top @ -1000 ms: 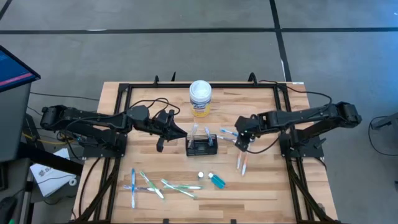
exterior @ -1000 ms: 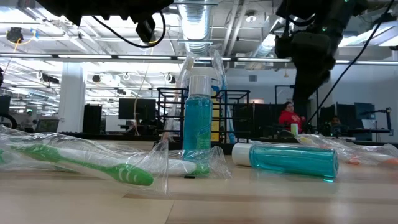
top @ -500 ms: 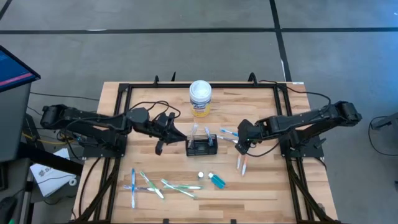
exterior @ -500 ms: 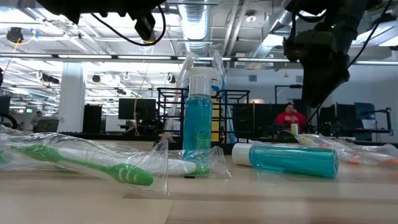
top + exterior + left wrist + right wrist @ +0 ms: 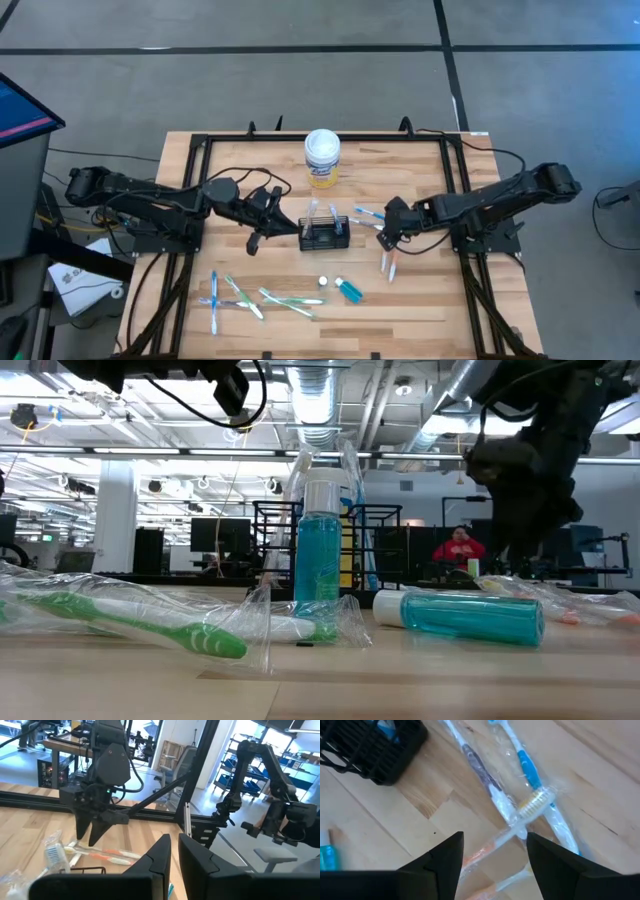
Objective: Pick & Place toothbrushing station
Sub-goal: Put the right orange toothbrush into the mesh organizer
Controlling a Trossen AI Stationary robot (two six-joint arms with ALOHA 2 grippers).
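The toothbrushing station, a small black wire-mesh caddy [image 5: 325,235], stands mid-table with wrapped items upright in it; its corner also shows in the right wrist view [image 5: 370,750]. My left gripper [image 5: 290,228] hovers level just left of the caddy, shut and holding nothing [image 5: 175,855]. My right gripper [image 5: 383,240] points steeply down to the caddy's right, open [image 5: 492,865], above a heap of wrapped toothbrushes [image 5: 520,815] lying flat on the wood. An orange-handled toothbrush [image 5: 485,851] runs under the gap between its fingers, untouched.
A white-lidded, yellow-labelled canister [image 5: 322,158] stands behind the caddy. Near the front edge lie several wrapped toothbrushes [image 5: 245,297], an upright teal bottle [image 5: 320,550] and one on its side [image 5: 465,620]. A black frame [image 5: 200,150] rims the table.
My right gripper has sunk toward the wrapped toothbrushes and shifted toward the table's near edge, rolling about its own axis as it came down. Nothing on the table has moved.
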